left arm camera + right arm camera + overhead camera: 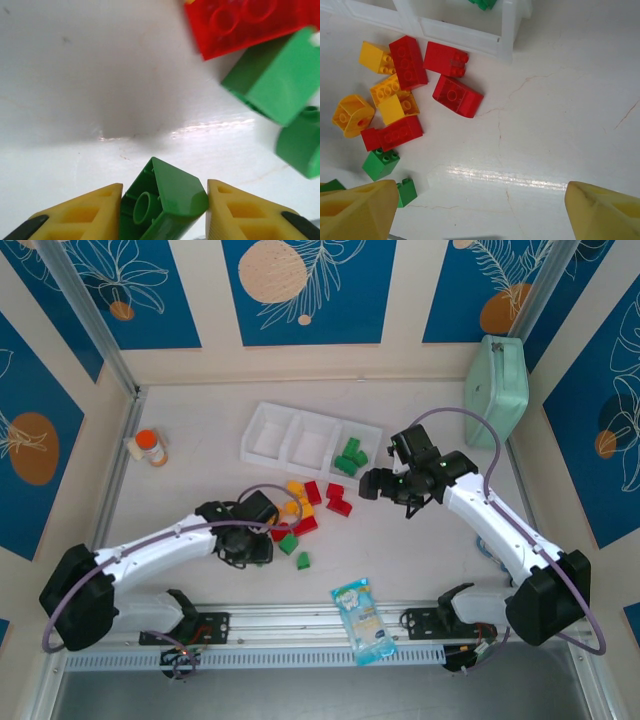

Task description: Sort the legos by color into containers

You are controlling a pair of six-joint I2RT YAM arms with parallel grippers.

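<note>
Left hand (165, 194) pinching green lego (172, 187) on flat sides, low beside loose legos (305, 505) at table centre. Light, rigid, slick plastic; sloped face may slip. Right hand (480, 212) spread, empty. Tray (262, 430) toward far edge.

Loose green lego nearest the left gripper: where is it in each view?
Top external: the green lego sits centre, just right of the left gripper.
Left wrist: upper right, beyond the held green lego.
Right wrist: lower left.
Shared landmark: the red lego right beside it.
</note>
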